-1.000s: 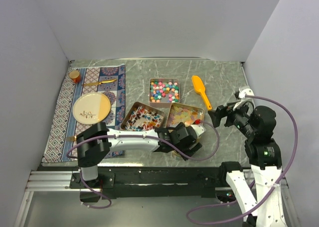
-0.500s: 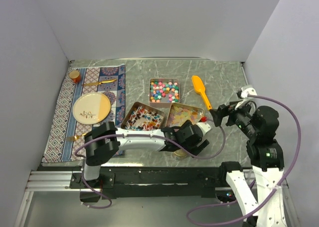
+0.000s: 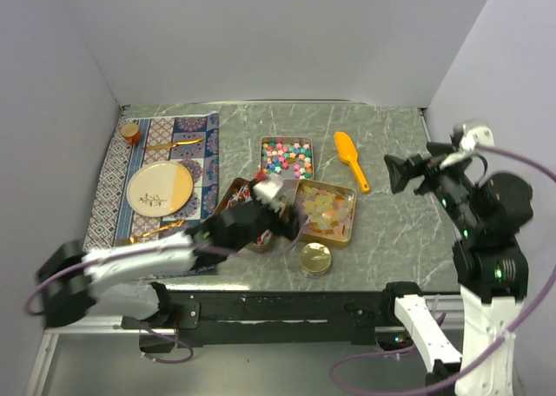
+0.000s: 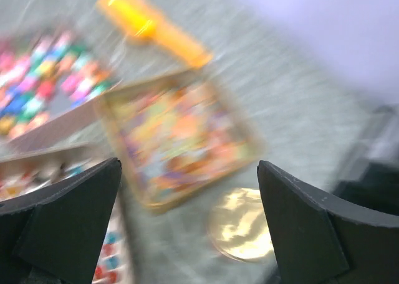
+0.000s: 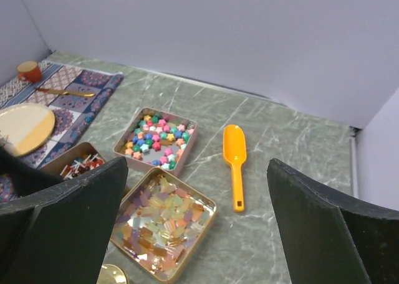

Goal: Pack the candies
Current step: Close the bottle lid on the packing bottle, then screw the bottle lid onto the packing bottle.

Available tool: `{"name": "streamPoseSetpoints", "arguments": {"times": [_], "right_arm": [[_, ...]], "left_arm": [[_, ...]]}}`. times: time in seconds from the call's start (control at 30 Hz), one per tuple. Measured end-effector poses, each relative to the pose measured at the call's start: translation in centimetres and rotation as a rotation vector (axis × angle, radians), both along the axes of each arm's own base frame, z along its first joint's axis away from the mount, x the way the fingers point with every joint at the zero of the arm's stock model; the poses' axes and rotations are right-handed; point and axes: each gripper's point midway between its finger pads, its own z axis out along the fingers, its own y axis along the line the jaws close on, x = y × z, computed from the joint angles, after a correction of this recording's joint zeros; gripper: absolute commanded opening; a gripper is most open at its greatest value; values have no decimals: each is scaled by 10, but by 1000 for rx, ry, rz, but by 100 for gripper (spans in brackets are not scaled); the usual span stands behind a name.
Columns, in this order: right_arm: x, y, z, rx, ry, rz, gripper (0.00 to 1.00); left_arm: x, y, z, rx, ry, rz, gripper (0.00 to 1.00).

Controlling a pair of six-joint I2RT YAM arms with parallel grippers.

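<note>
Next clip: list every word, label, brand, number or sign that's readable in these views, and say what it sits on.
No readable text in any view.
Round gold disc: shiny face, any marking is too small or blurred to read.
Plate: a small sprig-like motif only, no lettering visible.
Wrapped candies: any print on the wrappers is too small to tell.
Left wrist view: blurred throughout.

Grey-green marbled table (image 3: 391, 231). Directly on it:
- Patterned mat (image 3: 198, 128), left of left gripper (image 4: 188, 172).
- Three open tins, close together: squares tin (image 3: 354, 212) just ahead of left gripper, star tin (image 3: 262, 157) ahead-left, third tin (image 3: 228, 192) partly hidden under it.
- Gold disc (image 3: 314, 258) near side of squares tin, seen between left gripper's fingers.
- Orange scoop (image 3: 350, 160) beyond squares tin, ahead of right gripper (image 5: 198, 165).
</note>
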Motion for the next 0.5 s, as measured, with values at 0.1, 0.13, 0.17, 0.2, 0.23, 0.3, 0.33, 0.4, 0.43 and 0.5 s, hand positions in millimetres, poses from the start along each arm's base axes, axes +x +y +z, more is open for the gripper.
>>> {"name": "streamPoseSetpoints", "arguments": {"times": [0.1, 0.13, 0.17, 0.2, 0.23, 0.3, 0.33, 0.4, 0.43, 0.5], "right_arm": [[26, 4, -9, 0, 75, 25, 100], [33, 6, -15, 1, 106, 35, 100], [37, 7, -20, 2, 131, 43, 100], [40, 9, -24, 3, 151, 52, 100], [46, 11, -31, 3, 183, 62, 100], [53, 13, -44, 1, 240, 75, 100], [56, 14, -49, -1, 265, 83, 100], [60, 14, -54, -9, 295, 92, 100], [62, 15, -54, -16, 299, 97, 100], [62, 15, -54, -29, 297, 107, 100]], "left_arm": [[-45, 4, 35, -159, -102, -91, 97], [-57, 4, 40, -199, -125, -118, 97], [-65, 5, 36, -216, -129, -134, 97], [-70, 8, 24, -216, -126, -145, 97], [-74, 12, 7, -198, -117, -149, 97], [-81, 23, -36, -128, -90, -155, 97], [-85, 29, -58, -90, -76, -161, 97], [-98, 40, -96, -13, -54, -193, 97], [-104, 44, -109, 15, -50, -208, 97], [-109, 46, -125, 57, -53, -232, 97]]}}
